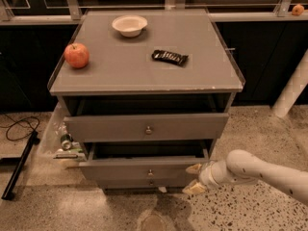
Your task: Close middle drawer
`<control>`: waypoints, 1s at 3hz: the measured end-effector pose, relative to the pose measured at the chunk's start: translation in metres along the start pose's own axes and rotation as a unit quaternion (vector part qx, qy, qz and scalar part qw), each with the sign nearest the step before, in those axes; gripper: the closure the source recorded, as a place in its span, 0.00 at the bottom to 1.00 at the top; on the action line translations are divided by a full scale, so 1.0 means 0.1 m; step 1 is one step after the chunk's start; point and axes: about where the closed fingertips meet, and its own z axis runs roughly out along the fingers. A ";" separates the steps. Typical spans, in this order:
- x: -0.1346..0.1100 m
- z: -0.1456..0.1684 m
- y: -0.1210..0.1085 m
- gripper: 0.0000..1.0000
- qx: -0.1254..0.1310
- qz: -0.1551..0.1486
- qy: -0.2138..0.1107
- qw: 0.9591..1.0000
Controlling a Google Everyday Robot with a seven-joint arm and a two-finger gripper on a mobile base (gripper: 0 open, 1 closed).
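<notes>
The middle drawer (139, 169) is the second grey front of the cabinet and has a small round knob (150, 173). It stands pulled out, further than the top drawer (147, 127) above it, which is also partly out. The lowest front (150, 182) shows only as a thin strip beneath. My gripper (194, 178) is low at the right end of the middle drawer's front, on a white arm (260, 171) coming in from the right. Its two tan fingertips (194, 168) are spread apart and hold nothing.
On the cabinet top (115, 76) lie a red apple (77, 55), a white bowl (129, 25) and a dark snack bar (169, 57). Bottles and clutter (65, 141) sit at the cabinet's left side. A black stand leg (19, 165), a cable (17, 124) and a white post (291, 93) stand nearby.
</notes>
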 end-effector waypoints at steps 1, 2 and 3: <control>-0.07 0.05 -0.14 0.00 0.004 -0.009 -0.001 1.000; -0.20 0.08 -0.43 0.00 0.018 -0.016 -0.006 1.000; -0.20 0.08 -0.43 0.00 0.018 -0.016 -0.006 1.000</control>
